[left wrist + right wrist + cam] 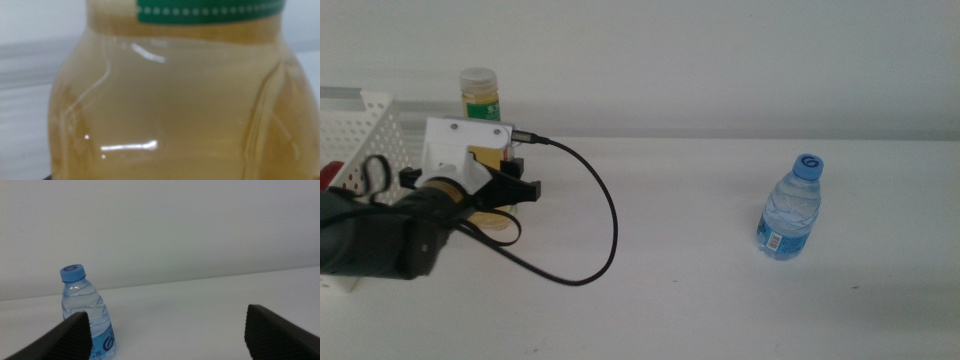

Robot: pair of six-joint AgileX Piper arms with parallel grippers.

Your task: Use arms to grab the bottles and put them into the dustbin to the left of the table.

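Yellow bottle (pixel 481 98) gripped in left claw (pixel 498 178) by dustbin (pixel 368 130); right claw (pixel 165 332) open, white table (pixel 700 260), wall.

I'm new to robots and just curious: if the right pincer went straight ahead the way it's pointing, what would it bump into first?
Probably nothing on the table. The right pincer is open, and the small water bottle stands off to one side by one jaw, not between them. Straight ahead is bare table, then the wall; depth is hard to judge.

yellow bottle (pixel 170 110), blue-capped clear bottle (pixel 789 208)
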